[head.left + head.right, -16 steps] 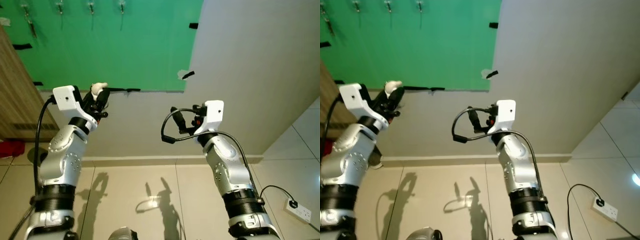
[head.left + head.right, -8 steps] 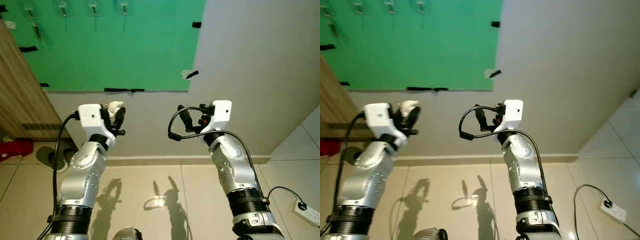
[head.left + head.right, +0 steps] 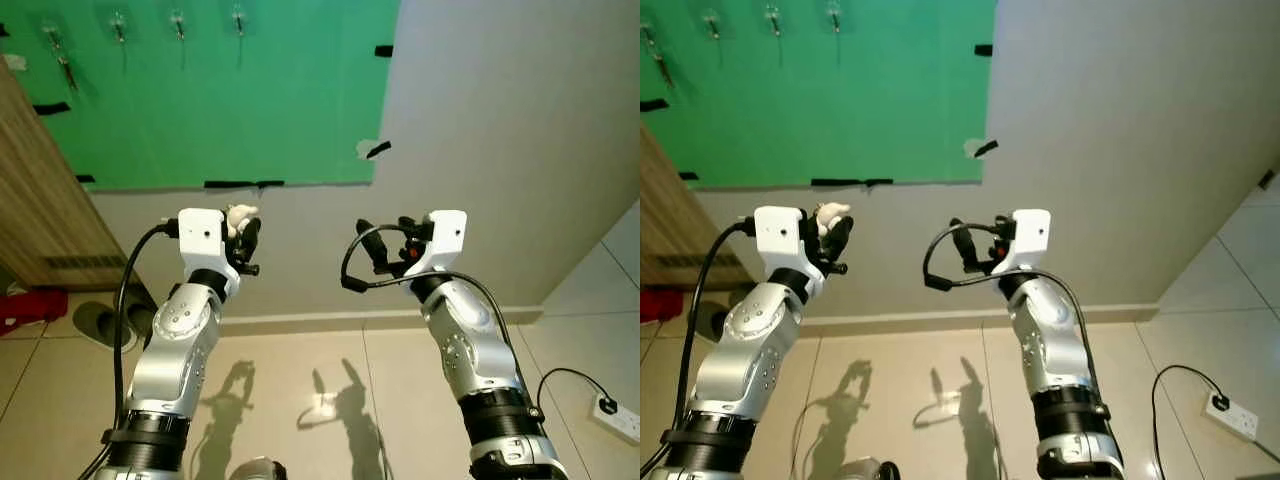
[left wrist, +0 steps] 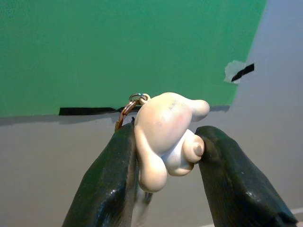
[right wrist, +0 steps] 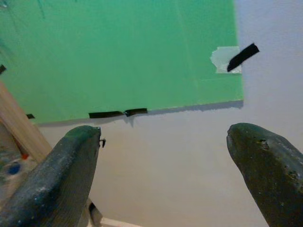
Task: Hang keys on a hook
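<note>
My left gripper [image 3: 244, 223] is shut on a cream-coloured keychain figure [image 4: 166, 136], raised in front of the wall just below the green board [image 3: 250, 100]. A small metal ring [image 4: 136, 99] sticks out above the figure. Several hooks [image 3: 178, 20] line the top of the board, far above and to the left of the gripper. The leftmost hook [image 3: 58, 42] has something thin hanging from it. My right gripper [image 5: 163, 153] is open with nothing between its fingers, held up beside the left at about the same height.
A wooden cabinet [image 3: 40, 230] stands against the wall on the left. At its foot lie a red object [image 3: 25, 305] and slippers [image 3: 95, 322]. A power strip [image 3: 618, 420] with a plugged cable lies on the right, on the tiled floor [image 3: 300, 370].
My left arm has come down and inward from the board's lower edge, still holding the figure. The right arm has sunk slightly. The camera has shifted a little.
</note>
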Controlling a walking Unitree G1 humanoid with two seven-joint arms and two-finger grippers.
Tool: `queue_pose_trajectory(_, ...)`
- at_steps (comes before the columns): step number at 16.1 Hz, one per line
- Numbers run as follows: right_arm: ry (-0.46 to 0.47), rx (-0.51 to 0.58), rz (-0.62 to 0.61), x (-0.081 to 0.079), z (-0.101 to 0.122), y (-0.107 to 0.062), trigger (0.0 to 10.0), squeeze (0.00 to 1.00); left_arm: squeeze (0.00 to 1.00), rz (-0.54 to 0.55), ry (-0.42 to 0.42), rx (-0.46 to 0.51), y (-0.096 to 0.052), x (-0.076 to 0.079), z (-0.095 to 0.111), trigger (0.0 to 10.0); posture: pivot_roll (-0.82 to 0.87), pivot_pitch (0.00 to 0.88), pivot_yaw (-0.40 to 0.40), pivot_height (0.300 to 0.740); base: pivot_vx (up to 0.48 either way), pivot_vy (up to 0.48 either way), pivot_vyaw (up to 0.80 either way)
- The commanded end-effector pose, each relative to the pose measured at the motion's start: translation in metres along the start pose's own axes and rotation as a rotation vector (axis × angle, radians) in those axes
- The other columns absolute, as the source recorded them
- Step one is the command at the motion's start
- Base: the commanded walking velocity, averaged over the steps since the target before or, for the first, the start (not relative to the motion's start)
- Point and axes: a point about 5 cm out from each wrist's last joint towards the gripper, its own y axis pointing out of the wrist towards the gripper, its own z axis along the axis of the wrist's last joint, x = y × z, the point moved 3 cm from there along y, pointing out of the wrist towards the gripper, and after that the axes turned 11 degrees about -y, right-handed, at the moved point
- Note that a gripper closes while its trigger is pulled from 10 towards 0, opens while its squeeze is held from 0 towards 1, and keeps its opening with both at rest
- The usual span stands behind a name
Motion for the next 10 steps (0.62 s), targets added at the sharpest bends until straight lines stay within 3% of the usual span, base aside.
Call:
queue_pose_trajectory(1,0.000,0.006,0.033,-0.006,0.003,0.004,10.0,0.00,0.00,0.010,0.035,0.007,0.003,-0.004,0.003,10.0,0.00,0.000,0.042,0.740,0.000,0.000,0.00)
queue_pose_trajectory(2,-0.006,0.003,0.034,-0.006,0.004,0.006,10.0,0.00,0.00,0.022,0.037,0.009,0.007,-0.007,0.005,10.0,0.00,0.000,0.038,0.740,0.000,0.000,0.00)
queue_pose_trajectory(3,-0.096,-0.013,-0.018,0.002,0.007,0.011,10.0,0.00,0.00,0.026,0.061,0.025,0.010,-0.008,0.010,10.0,0.00,0.000,0.031,0.740,0.000,0.000,0.41)
queue_pose_trajectory(5,-0.111,-0.031,-0.089,0.014,0.006,0.011,10.0,0.00,0.00,0.062,0.054,0.013,0.008,-0.015,0.005,10.0,0.00,0.000,0.027,0.740,0.000,0.000,0.00)
queue_pose_trajectory(7,-0.131,-0.046,-0.101,0.018,0.000,0.004,10.0,0.00,0.00,0.103,-0.009,-0.013,-0.006,-0.023,-0.011,10.0,0.00,0.000,0.024,0.740,0.000,0.000,0.00)
queue_pose_trajectory(10,-0.147,-0.058,-0.191,0.029,-0.003,0.000,10.0,0.00,0.00,0.130,0.001,-0.015,-0.007,-0.026,-0.013,10.0,-0.01,0.000,0.027,0.740,0.000,0.472,0.00)
